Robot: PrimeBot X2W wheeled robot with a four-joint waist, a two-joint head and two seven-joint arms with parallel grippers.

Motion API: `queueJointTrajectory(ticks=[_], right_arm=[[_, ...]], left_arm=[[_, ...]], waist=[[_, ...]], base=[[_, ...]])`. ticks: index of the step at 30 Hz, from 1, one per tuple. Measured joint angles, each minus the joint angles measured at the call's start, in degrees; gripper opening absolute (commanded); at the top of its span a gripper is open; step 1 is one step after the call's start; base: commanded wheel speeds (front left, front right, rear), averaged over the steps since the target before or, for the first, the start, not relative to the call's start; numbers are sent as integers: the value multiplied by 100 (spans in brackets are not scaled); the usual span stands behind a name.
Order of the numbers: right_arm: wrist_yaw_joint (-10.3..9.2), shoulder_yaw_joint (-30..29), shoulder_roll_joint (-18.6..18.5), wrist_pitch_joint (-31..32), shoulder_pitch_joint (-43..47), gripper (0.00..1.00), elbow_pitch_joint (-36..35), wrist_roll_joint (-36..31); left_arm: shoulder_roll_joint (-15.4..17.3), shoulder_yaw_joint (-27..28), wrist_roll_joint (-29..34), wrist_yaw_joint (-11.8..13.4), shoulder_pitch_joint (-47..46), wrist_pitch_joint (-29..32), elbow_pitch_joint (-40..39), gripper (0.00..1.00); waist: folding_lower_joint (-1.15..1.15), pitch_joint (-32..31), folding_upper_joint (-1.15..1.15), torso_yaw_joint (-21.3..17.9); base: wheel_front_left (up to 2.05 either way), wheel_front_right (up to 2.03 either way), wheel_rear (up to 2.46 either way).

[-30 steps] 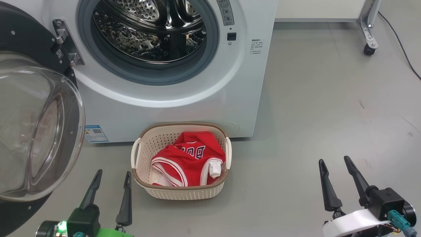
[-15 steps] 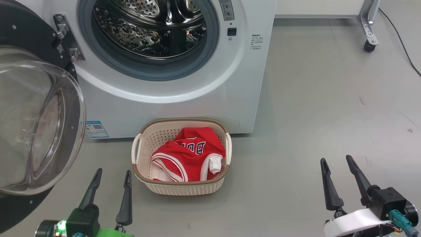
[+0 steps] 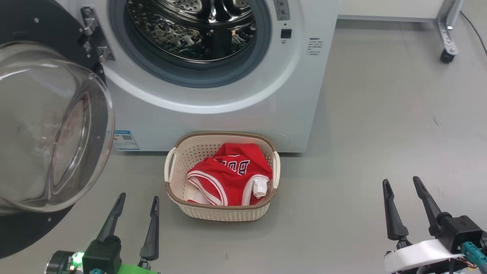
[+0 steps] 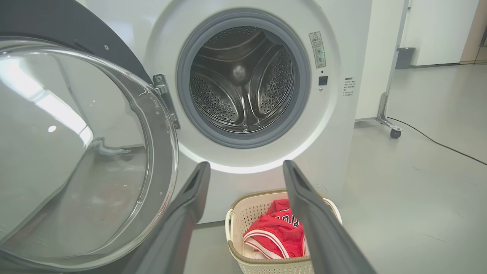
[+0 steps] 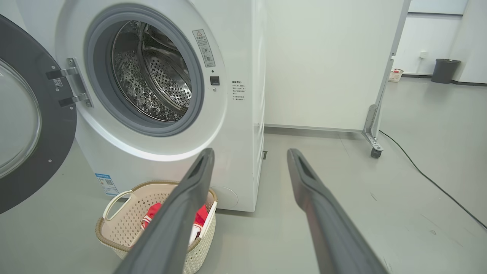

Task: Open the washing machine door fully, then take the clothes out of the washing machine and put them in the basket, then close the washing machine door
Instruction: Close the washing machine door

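Left tool (image 3: 138, 196) and right tool (image 3: 401, 180) — both spread wide, empty — flank the basket (image 3: 222, 214) of clothes (image 3: 228, 179).

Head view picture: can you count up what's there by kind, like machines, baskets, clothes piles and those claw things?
washing machine: 1
washing machine door: 1, open
basket: 1
pile of red clothes: 1, in the basket
grippers: 2, left gripper and right gripper, both open
Total: 6
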Motion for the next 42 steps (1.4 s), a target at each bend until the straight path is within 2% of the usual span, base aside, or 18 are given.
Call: queueJointTrajectory(ticks=[10,17,29,32,42], right_arm=[[-21,12,-104,25,60,100,-74,-19],[70,107,-149,96,51,100,-84,-46],[97,186,-144,168,51,100,-66,-45],[171,342,-136,245,24,100,-69,-70],[221,472,-130,313,-162,100,-24,-88]], left_arm=[[-2,-29,8,-5,-116,-15,-14,100],[-5,-24,8,-4,-185,-77,0,100],[-14,-40,-5,-7,-259,-92,162,100],[-14,65,-13,1,-257,-142,158,100],[-15,213,-52,58,-247,-209,157,100]], waist=[[0,75,0,593],[0,125,0,1121],[0,123,0,2084],[0,132,0,2290],[0,202,0,2549]], base=[[0,0,0],[0,0,0],[0,0,0],[0,0,0],[0,0,0]])
